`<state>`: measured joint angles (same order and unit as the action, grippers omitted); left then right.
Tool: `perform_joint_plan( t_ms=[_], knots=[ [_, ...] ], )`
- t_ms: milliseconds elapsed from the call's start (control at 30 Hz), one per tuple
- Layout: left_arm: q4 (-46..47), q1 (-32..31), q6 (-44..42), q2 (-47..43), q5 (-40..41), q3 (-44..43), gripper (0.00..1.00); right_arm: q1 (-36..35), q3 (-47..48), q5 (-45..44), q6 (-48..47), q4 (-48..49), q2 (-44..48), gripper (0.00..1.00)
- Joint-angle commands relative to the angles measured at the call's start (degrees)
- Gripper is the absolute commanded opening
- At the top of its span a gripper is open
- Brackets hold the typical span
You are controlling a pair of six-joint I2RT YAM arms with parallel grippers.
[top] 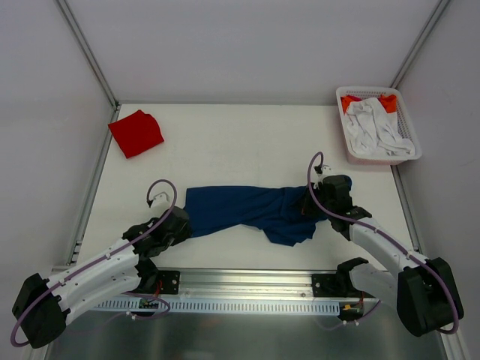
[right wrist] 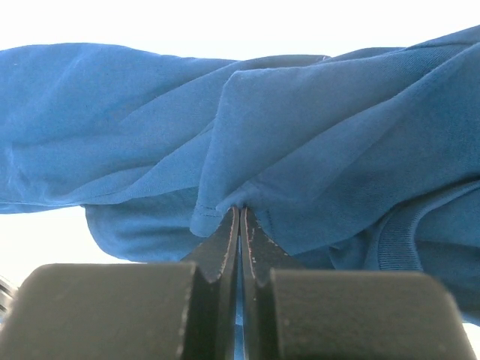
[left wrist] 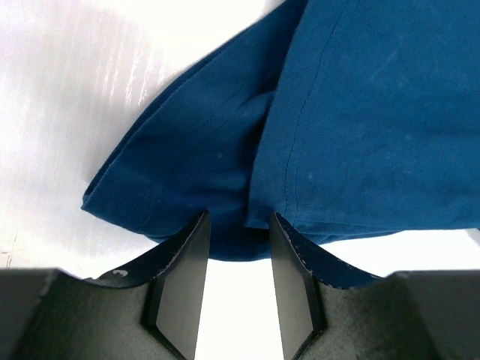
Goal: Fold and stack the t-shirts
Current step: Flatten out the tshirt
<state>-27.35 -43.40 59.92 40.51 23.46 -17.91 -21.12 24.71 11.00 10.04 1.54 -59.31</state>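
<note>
A navy blue t-shirt [top: 247, 210] lies bunched in a long strip across the near middle of the table, its print hidden. My left gripper [top: 184, 221] is at its left end. In the left wrist view the jaws [left wrist: 238, 221] stand apart, with the shirt's hem [left wrist: 360, 112] lying between their tips. At the right end my right gripper [top: 311, 202] is shut on the cloth. In the right wrist view the gripper [right wrist: 240, 210] pinches a fold of the navy shirt [right wrist: 150, 112]. A red t-shirt [top: 136, 133] lies folded at the far left.
A white slatted basket [top: 379, 159] at the far right corner holds white cloth [top: 375, 127] and something orange-red. Metal frame rails run along the table's left and right sides. A slotted rail carrying both arm bases runs along the near edge.
</note>
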Motion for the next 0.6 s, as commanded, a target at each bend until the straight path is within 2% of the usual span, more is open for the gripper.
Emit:
perform_joint_plan(
  t_ms=[0,567],
  knots=[
    [-0.51,0.24,1.16,0.18,2.64,0.16,0.37,-0.23,0.08,1.21,0.50,2.41,0.77,0.00],
    [4.32,0.15,-0.94,3.96,1.85,-3.00,0.37,-1.11,-0.10,1.04,0.68,2.59,0.07,0.00]
  ],
)
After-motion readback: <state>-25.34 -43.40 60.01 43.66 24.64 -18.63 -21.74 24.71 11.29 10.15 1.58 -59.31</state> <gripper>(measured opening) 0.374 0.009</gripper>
